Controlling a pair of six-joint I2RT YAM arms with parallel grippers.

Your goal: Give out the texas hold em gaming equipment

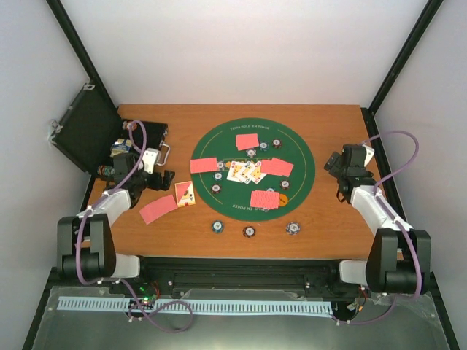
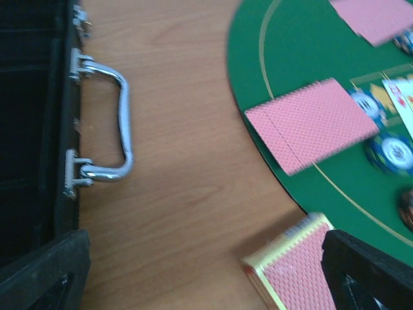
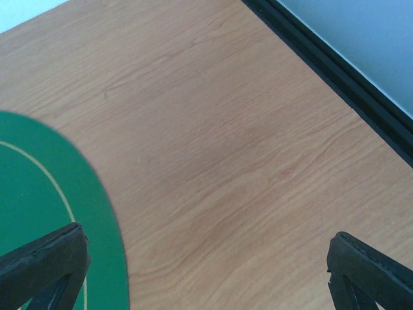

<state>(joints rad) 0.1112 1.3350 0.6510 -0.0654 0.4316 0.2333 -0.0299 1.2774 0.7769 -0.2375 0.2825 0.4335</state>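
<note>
Several pairs of red-backed cards (image 1: 204, 165) lie on the green mat (image 1: 219, 208) around face-up cards (image 1: 246, 172), with small chips (image 1: 219, 176) among them. Three striped chips (image 1: 249, 232) sit on the wood in front of the mat. A red-backed deck (image 1: 184, 193) and loose red cards (image 1: 158, 209) lie left of the mat. My left gripper (image 1: 157, 173) is open and empty, between the case and the mat. In the left wrist view (image 2: 206, 274) the deck (image 2: 290, 271) lies by the right finger (image 2: 368, 271). My right gripper (image 1: 340, 169) is open and empty over bare wood (image 3: 206, 274).
The open black case (image 1: 87, 127) stands at the far left, its metal handle (image 2: 110, 116) facing the mat. The mat's edge (image 3: 39, 213) shows left of the right gripper. A black frame rail (image 3: 335, 71) runs along the table's right edge.
</note>
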